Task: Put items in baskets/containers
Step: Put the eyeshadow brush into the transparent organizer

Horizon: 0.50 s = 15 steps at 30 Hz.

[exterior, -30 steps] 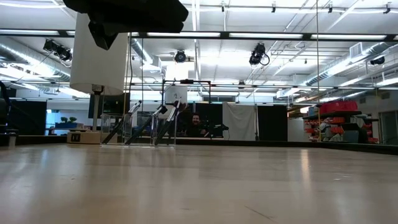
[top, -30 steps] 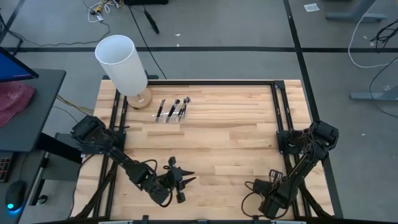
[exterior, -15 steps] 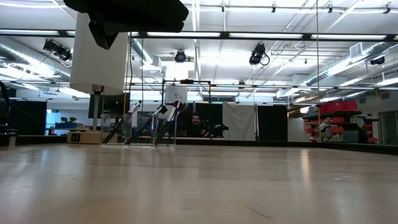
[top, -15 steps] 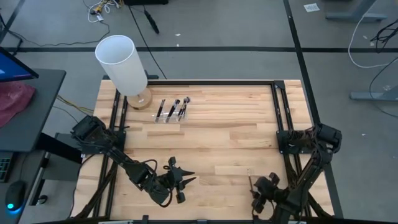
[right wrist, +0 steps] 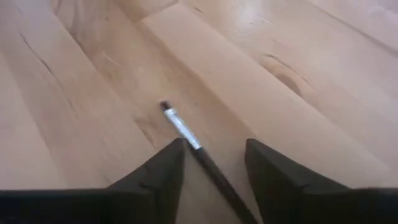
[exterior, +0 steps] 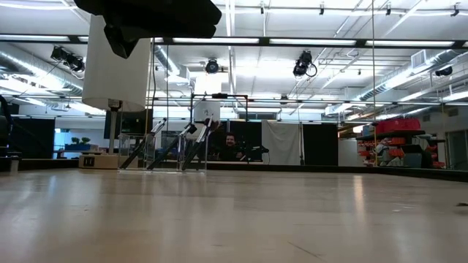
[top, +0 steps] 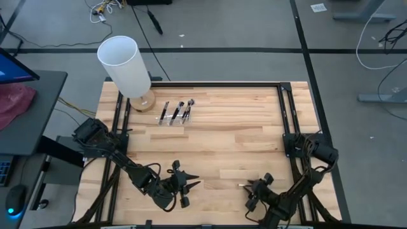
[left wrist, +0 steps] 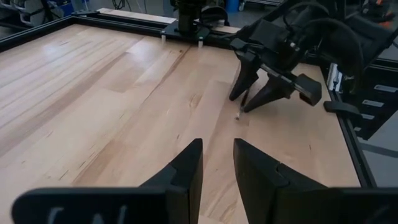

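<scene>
One thin makeup brush [right wrist: 186,134] with a silver ferrule lies on the wood near the table's front right. My right gripper [right wrist: 214,146] is open, with one finger on each side of the brush's dark handle. In the high view this brush [top: 243,185] shows just left of my right gripper [top: 253,193]. Several other brushes lean in the clear holder [top: 175,114] at the far left, which also shows in the low view [exterior: 164,150]. My left gripper [top: 187,184] waits near the front left, its fingers [left wrist: 189,168] a little apart and empty. My right gripper comes down at a slant over the brush's handle [right wrist: 208,165], and its fingers lie along the brush. I cannot tell whether either finger touches the handle. The bristle tip [left wrist: 239,114] rests on the table.
A tall white cylinder [top: 124,60] on a round wooden base stands at the far left corner beside the holder. Black frame rails [top: 286,121] run along the table's sides. Bare wood lies between the holder and both grippers.
My right gripper has swung from the front right corner toward the table's left edge, turning as it went. It has opened. The brush now shows on the wood just left of its fingers.
</scene>
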Tool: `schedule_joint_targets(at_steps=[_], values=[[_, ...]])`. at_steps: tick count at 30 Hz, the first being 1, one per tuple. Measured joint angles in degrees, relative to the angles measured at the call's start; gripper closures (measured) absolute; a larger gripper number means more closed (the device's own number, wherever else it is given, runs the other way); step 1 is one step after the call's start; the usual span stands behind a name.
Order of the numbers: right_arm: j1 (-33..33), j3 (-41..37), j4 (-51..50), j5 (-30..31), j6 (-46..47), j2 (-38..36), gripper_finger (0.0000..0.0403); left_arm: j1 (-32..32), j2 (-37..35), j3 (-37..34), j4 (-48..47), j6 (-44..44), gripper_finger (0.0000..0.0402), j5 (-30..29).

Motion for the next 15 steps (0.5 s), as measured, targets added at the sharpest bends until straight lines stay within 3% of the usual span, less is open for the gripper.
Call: schedule_joint_targets(at_steps=[5, 11, 15], values=[[2.58, -1.91, 0.97, 0.95, -1.44, 0.13, 0.0289, 0.00, 0.00, -0.01, 0.18, -0.07, 0.0310, 0.00], [4.89, -10.37, 19.93, 12.06, -15.89, 0.04, 0.0369, 0.00, 0.00, -0.01, 0.32, -0.07, 0.0310, 0.00], [4.59, -14.86, 32.25, 16.40, -20.27, 0.04, 0.0393, 0.00, 0.00, -0.01, 0.33, -0.07, 0.0310, 0.00]])
